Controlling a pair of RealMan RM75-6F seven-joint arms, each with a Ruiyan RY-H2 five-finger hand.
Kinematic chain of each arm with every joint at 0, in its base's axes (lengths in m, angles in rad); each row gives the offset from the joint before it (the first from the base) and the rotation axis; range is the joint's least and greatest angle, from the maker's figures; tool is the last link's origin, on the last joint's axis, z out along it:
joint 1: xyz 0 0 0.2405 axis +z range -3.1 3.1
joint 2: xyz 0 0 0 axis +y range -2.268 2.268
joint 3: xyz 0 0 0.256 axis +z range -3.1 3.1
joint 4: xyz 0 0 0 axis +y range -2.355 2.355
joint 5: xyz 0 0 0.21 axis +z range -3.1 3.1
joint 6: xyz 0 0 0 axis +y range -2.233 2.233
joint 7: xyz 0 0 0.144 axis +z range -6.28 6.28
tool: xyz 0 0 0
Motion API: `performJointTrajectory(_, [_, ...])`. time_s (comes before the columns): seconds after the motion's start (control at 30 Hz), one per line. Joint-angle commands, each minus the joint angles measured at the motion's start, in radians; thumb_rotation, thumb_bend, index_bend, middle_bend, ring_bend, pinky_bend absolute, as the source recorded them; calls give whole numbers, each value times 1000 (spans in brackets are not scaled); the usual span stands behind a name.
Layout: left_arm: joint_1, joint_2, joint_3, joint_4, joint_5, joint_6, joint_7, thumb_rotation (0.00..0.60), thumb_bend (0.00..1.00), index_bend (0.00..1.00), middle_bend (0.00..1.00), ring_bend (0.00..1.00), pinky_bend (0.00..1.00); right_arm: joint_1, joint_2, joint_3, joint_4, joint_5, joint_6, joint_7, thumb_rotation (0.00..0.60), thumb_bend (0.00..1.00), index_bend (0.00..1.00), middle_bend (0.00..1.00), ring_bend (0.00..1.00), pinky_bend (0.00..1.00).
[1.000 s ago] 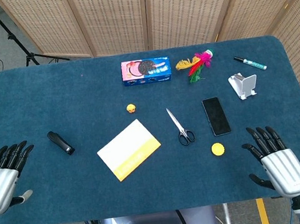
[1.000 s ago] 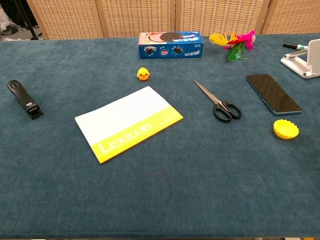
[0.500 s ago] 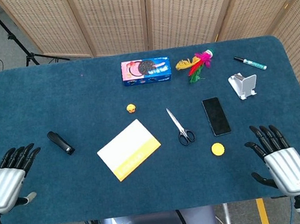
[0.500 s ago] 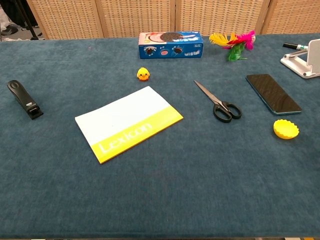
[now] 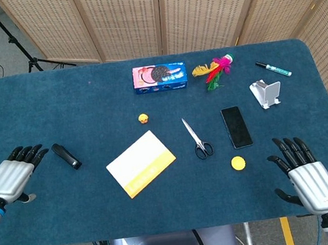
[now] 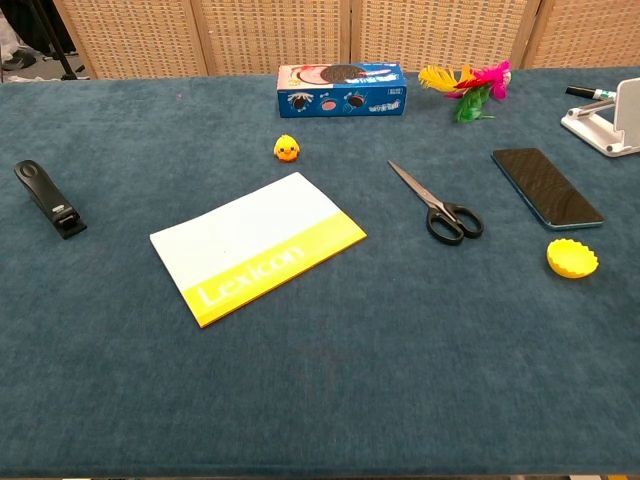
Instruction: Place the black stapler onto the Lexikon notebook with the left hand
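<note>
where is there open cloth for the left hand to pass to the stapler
Bare cloth lies between the left hand and the black stapler, and again between the stapler and the Lexikon notebook. The crowded part is the far right, around the scissors and phone.

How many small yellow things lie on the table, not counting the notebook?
2. The small yellow duck lies beyond the Lexikon notebook, toward the blue box; the yellow cap lies near the phone. None seems hidden.

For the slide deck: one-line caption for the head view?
Open left hand beside black stapler, Lexikon notebook bare.
</note>
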Motion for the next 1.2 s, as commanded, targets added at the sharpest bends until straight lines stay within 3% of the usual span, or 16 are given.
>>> performJointTrajectory(0.03, [-54, -35, -7, 47, -46, -55, 43, 600, 140, 0, 0, 0, 0, 1, -2, 4, 7, 5, 1, 4, 600, 208, 257, 58, 0, 20])
performJointTrajectory(0.37, [-155, -172, 37, 175, -113, -124, 154, 600, 145, 0, 0, 0, 0, -8, -2, 19, 43, 37, 32, 20, 600, 208, 257, 58, 0, 20])
performJointTrajectory(0.87, [-196, -301, 99, 368, -110, -164, 136, 600, 155, 0, 0, 0, 0, -34, 10, 14, 61, 42, 68, 4, 600, 208, 257, 58, 0, 20])
performJointTrajectory(1.2, [-216, -396, 104, 475, -111, -172, 106, 600, 163, 0, 0, 0, 0, -33, 6, 18, 70, 47, 70, 3, 600, 208, 257, 58, 0, 20])
